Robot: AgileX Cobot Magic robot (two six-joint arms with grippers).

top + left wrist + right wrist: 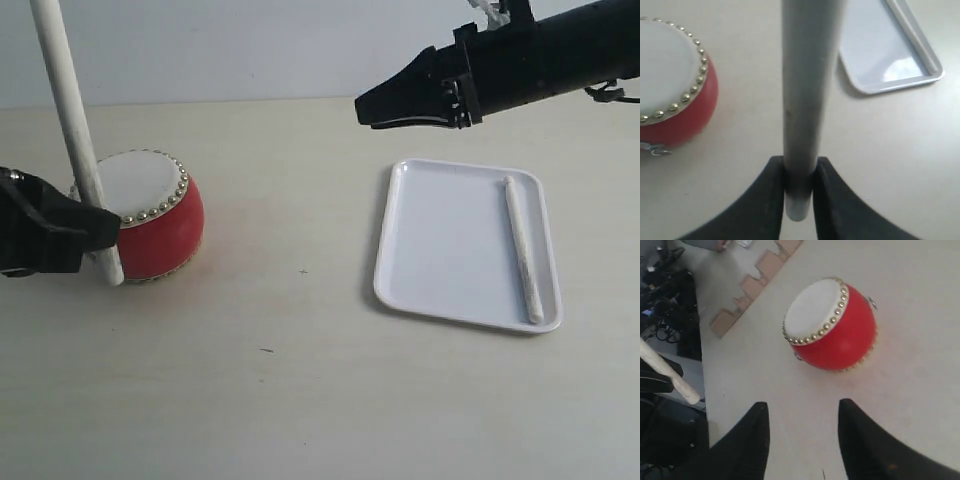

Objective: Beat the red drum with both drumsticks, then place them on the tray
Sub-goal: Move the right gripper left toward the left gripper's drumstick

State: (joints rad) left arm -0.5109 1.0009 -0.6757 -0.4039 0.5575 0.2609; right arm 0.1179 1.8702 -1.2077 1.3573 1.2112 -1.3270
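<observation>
The red drum (pixel 150 215) with its cream top and gold studs stands at the left of the table; it also shows in the left wrist view (pixel 675 85) and in the right wrist view (pixel 832 325). My left gripper (pixel 95 228) is shut on one drumstick (pixel 72 120), held nearly upright just in front of the drum's left side (pixel 802 90). The other drumstick (pixel 522 248) lies along the right side of the white tray (pixel 440 250). My right gripper (pixel 375 108) hangs open and empty above the table, left of the tray's far edge (pixel 802 407).
A corner of the tray (pixel 875 55) shows beyond the held stick. Cardboard pieces (pixel 747 287) and cables (pixel 665 295) lie past the table's edge. Bare tabletop (pixel 300 380) stretches between drum and tray.
</observation>
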